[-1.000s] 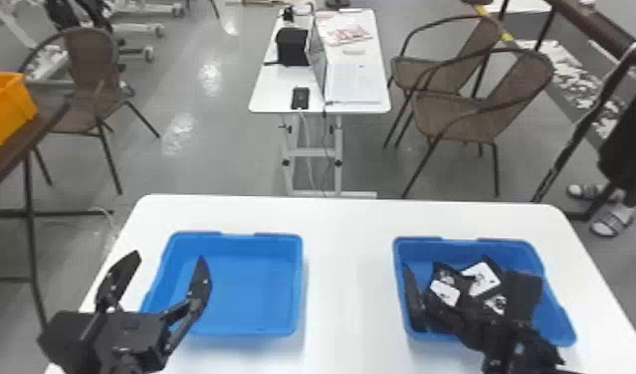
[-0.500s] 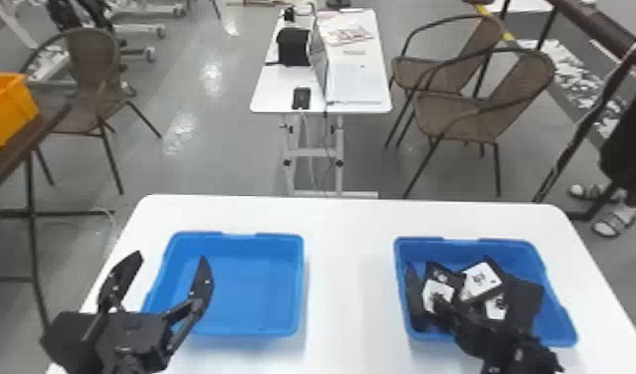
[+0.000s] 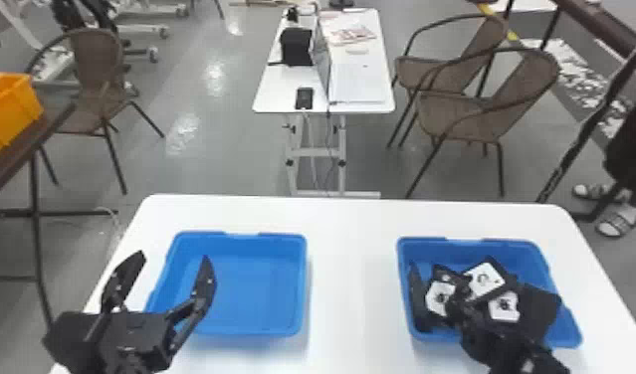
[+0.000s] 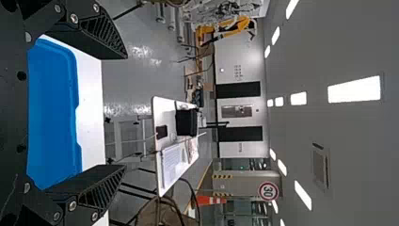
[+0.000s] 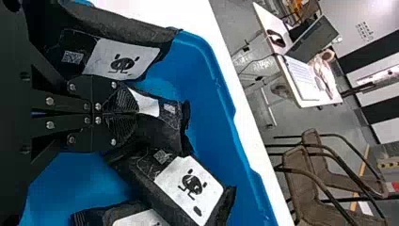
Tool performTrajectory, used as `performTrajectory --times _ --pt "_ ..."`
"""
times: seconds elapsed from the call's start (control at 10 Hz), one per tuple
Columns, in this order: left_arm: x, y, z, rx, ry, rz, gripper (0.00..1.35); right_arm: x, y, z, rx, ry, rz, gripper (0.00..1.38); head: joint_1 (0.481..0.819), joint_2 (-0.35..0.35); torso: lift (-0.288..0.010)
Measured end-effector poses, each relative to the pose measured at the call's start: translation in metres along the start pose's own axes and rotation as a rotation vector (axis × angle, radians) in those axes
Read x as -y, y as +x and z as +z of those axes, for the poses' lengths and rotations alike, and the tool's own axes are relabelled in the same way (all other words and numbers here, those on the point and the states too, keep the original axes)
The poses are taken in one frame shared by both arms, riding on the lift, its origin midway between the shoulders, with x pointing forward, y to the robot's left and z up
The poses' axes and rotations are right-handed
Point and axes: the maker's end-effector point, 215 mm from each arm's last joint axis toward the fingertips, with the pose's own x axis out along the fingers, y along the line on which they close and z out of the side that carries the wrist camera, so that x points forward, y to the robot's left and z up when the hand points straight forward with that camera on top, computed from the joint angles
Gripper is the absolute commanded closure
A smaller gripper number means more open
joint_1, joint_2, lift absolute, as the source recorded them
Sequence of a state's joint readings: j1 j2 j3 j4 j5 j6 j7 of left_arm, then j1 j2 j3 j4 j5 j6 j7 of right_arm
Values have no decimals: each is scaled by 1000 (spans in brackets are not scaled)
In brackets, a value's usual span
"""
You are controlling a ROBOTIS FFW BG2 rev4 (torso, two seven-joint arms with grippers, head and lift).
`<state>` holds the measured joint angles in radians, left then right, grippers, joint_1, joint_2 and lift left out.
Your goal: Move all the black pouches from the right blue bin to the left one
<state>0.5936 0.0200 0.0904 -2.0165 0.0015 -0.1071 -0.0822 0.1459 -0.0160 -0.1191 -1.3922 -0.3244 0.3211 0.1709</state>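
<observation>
Black pouches (image 3: 540, 308) lie heaped and overlapping within the right blue bin (image 3: 563, 326); one dark pouch (image 3: 417, 303) lies along that bin's left wall. In the right wrist view, several pouches bear a white label (image 5: 188, 186) with a black cartoon-like figure, and a small square code (image 5: 162, 156) is set on the black fabric beside it. The right gripper (image 3: 456, 293) reaches into the heap, its two fingers drawn together against a pouch (image 5: 162, 132); whether any fabric is pinched between them cannot be told. The left blue bin (image 3: 247, 326) rests well apart from the right one on the same white tabletop (image 3: 351, 278). The left gripper (image 3: 174, 256), released, has its fingers spread wide near the left bin's outer side. Beyond stand a second white table (image 3: 274, 97) with a black phone (image 3: 304, 98) and an open laptop (image 3: 323, 64), woven chairs (image 3: 485, 114), and an orange crate (image 3: 13, 114) at the left. The left wrist view includes a round, red-rimmed sign (image 4: 268, 190) bearing black numerals.
</observation>
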Motion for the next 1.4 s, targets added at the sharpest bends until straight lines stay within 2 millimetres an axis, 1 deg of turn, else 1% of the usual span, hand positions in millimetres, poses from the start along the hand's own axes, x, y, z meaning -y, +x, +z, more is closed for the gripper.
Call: performTrajectory --times 0.3,0.4,0.5,0.6,0.7,0.8,0.9,1.0,1.1,1.4 --pt "0 3 2 4 -14 -1 208 -8 -41 27 66 -56 17 1239 695 23 10" --pt "1 5 5 10 -16 -7 208 -9 -52 37 82 -74 22 1240 695 15 10" --pt "1 5 5 11 -16 -9 208 -11 -58 48 98 -81 27 1205 695 11 10" --pt "1 5 5 10 -17 -9 208 -10 -60 54 95 -99 20 720 695 6 10" --pt "1 5 5 10 -16 -11 208 -7 -59 53 84 -112 11 167 695 4 10" --pt "1 5 5 10 -16 -11 208 -4 -59 50 80 -124 0 30 695 3 10" --pt "1 5 4 9 -16 -11 208 0 -60 49 84 -137 -14 131 695 -1 10" --pt "1 5 4 9 -16 -11 208 4 -60 51 90 -150 -23 182 695 -8 10" --pt "1 5 4 8 -16 -11 208 10 -59 52 96 -156 -27 193 695 -16 10" --pt "1 5 4 9 -16 -11 208 25 -45 41 72 -129 9 202 695 -24 10"
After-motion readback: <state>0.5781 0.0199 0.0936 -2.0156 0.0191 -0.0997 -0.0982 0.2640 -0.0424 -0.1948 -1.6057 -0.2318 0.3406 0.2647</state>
